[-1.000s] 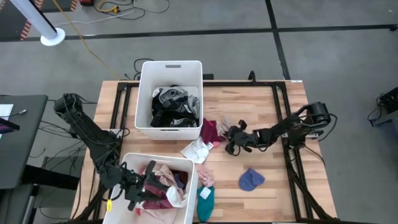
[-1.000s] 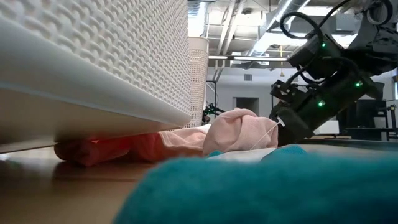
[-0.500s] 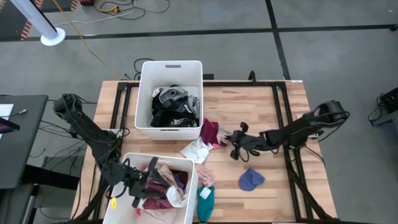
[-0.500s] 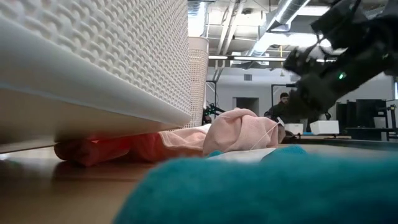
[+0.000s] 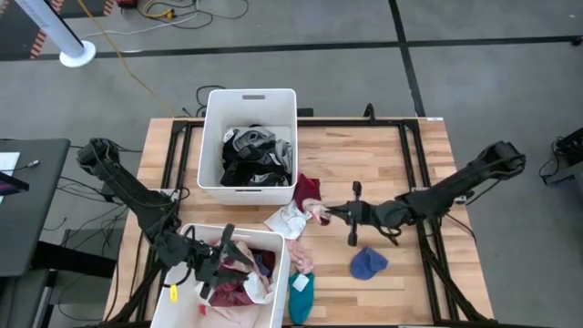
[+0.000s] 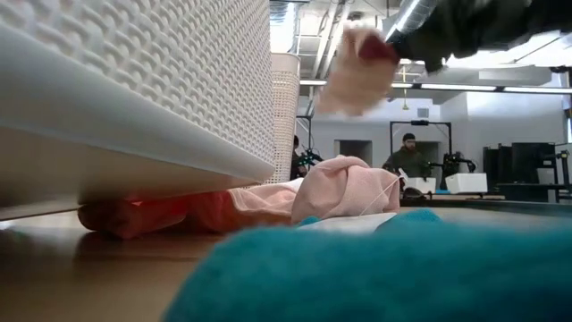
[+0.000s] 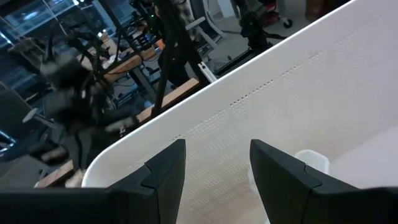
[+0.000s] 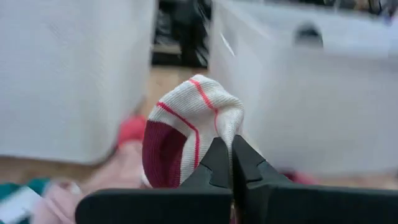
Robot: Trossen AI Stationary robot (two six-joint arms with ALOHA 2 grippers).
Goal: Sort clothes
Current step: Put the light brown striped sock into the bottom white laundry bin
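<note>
The right gripper (image 5: 330, 212) is sitting near the middle of the high view, fingers pinched tight on a small cream sock with maroon toe and red stripes (image 8: 189, 127). In the right wrist view the sock is sticking up from between the closed fingertips, with white bin walls on both sides behind it. In the low view it's showing as a pale blur near the top centre, lifted off the table.

The left gripper (image 5: 221, 261) is hanging over the near bin (image 5: 281, 273) at the lower left of the high view, fingers spread apart with nothing in them; the left wrist view is just showing both fingers against the white bin wall. That bin is holding pink and maroon clothes (image 5: 244, 273).

The far bin (image 5: 250, 98) at upper centre is holding black and grey clothes (image 5: 255, 157). Loose on the table (image 5: 383, 155): a maroon piece (image 5: 308, 189) and a white piece (image 5: 290, 220) in the middle, a blue garment (image 5: 368, 264) lower right of centre, and a teal one (image 5: 301, 293) at the bottom edge.
</note>
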